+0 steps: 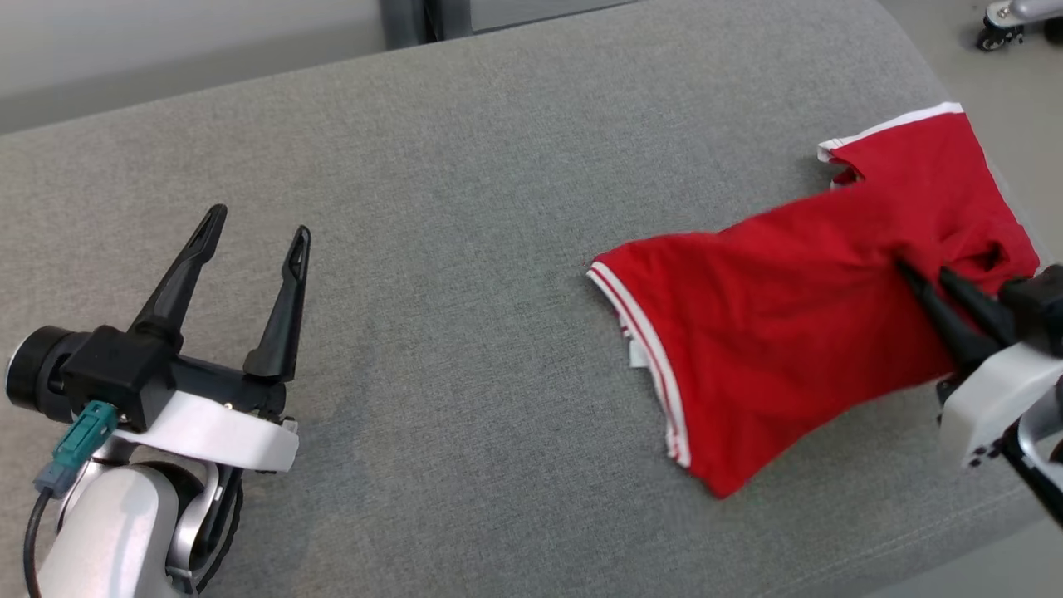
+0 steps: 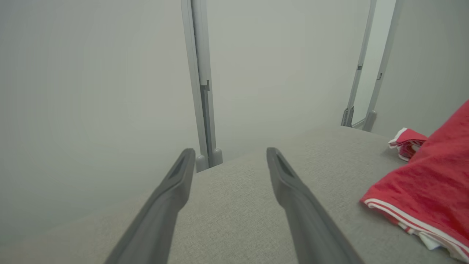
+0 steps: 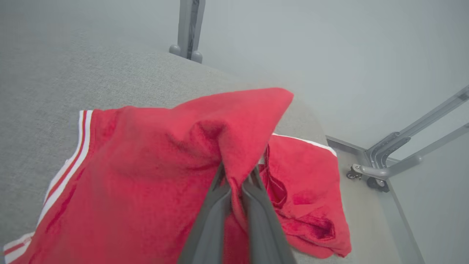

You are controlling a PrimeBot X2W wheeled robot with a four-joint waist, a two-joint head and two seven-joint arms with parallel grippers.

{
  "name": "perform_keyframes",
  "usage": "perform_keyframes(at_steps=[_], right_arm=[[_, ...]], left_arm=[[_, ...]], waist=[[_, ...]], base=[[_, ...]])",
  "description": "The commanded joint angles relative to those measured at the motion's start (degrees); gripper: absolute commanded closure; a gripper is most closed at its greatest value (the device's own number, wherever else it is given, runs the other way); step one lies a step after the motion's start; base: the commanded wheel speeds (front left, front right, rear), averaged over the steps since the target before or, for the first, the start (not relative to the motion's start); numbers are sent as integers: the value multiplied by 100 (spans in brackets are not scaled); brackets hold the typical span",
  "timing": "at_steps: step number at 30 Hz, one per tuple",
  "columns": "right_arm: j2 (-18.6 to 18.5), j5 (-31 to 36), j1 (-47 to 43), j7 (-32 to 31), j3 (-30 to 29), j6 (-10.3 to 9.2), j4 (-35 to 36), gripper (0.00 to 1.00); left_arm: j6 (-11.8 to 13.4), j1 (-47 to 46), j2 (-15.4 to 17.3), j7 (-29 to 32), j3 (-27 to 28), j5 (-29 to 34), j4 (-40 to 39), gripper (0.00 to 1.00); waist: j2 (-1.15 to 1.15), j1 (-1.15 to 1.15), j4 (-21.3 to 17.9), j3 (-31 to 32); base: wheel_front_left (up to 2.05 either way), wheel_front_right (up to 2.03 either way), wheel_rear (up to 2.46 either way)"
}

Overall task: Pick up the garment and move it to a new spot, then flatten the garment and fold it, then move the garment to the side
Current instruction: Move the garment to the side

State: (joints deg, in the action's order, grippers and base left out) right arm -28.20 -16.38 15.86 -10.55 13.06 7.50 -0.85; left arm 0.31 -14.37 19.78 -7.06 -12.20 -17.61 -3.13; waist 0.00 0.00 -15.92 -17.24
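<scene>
Right gripper (image 1: 922, 272) (image 3: 237, 170): shut tight, with a fold of the red shirt (image 1: 789, 307) (image 2: 432, 183) (image 3: 146, 165) pinched between its two dark fingers.
Red shirt: it lies on the grey padded table (image 1: 465, 249) (image 2: 234, 205) (image 3: 73, 80), under and all around the right gripper. The pinched bit stands up in a peak just past the fingertips. The rest lies on the table.
Striped hem (image 1: 639, 332) (image 2: 403, 216) (image 3: 78, 146): this edge, with its white stripes, is to the left of the right gripper. It is the side nearest the left gripper.
Sleeve (image 1: 913, 149) (image 2: 406, 143) (image 3: 304, 165): it lies past the right gripper's tips and a bit to the right, with a white band at its end.
Left gripper (image 1: 259, 224) (image 2: 231, 152): wide open and holding nothing, well apart from the shirt. Its fingers are over bare grey table.
Between the grippers: a stretch of grey table top, then the striped hem.
Metal post (image 2: 201, 73) (image 3: 188, 25): it stands ahead of the left gripper, past the far edge of the table, against a pale wall.
Wheeled frame (image 3: 403, 154): grey bars on the floor to the right of the right gripper, with a small black wheel (image 1: 992, 37) (image 3: 373, 181).
In the way: the raised fold covers the right gripper's fingertips in the right wrist view.
</scene>
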Motion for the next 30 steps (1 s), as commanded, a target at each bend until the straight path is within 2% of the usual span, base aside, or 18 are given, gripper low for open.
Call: perform_keyframes(at_steps=[1, 5, 14, 18, 21, 22, 23, 24, 30], right_arm=[[-175, 70, 286, 133, -45, -2, -60, 100], [-536, -21, 921, 485, -88, -2, -346, 100], [-1271, -268, 1965, 828, -323, -2, -1646, 100], [-1316, -311, 2219, 850, -408, -2, -2246, 100], [-1206, -318, 2382, 984, -459, -2, -2830, 100], [-1148, -323, 2443, 1072, -453, -2, -2992, 76], [-1101, -332, 2499, 1135, -468, -2, -3181, 18], [-1063, -334, 2541, 1220, -500, -2, -3345, 0], [-704, -290, 2645, 1428, -553, -2, -4271, 0]], left_arm=[[-25, -140, 56, 38, -26, 59, -51, 0], [-78, -362, 84, 129, -99, 110, -161, 0], [-176, -833, 144, 235, -261, 216, -314, 0], [-196, -938, 156, 255, -299, 247, -327, 0], [-203, -1011, 183, 282, -310, 260, -344, 0], [-203, -1019, 195, 276, -310, 264, -348, 0], [-204, -1029, 209, 280, -311, 262, -347, 0], [-202, -1052, 217, 290, -313, 267, -349, 0], [-191, -1084, 225, 269, -330, 229, -296, 0]], waist=[[0, 0, -105, -211], [0, 0, -105, -498], [0, 0, 42, -1076], [0, 0, 96, -1211], [0, 0, 122, -1325], [0, 0, 125, -1356], [0, 0, 126, -1382], [0, 0, 127, -1408], [0, 0, 117, -1383]], base=[[0, 0, 0], [0, 0, 0], [0, 0, 0], [0, 0, 0], [0, 0, 0], [0, 0, 0], [0, 0, 0], [0, 0, 0], [0, 0, 0]])
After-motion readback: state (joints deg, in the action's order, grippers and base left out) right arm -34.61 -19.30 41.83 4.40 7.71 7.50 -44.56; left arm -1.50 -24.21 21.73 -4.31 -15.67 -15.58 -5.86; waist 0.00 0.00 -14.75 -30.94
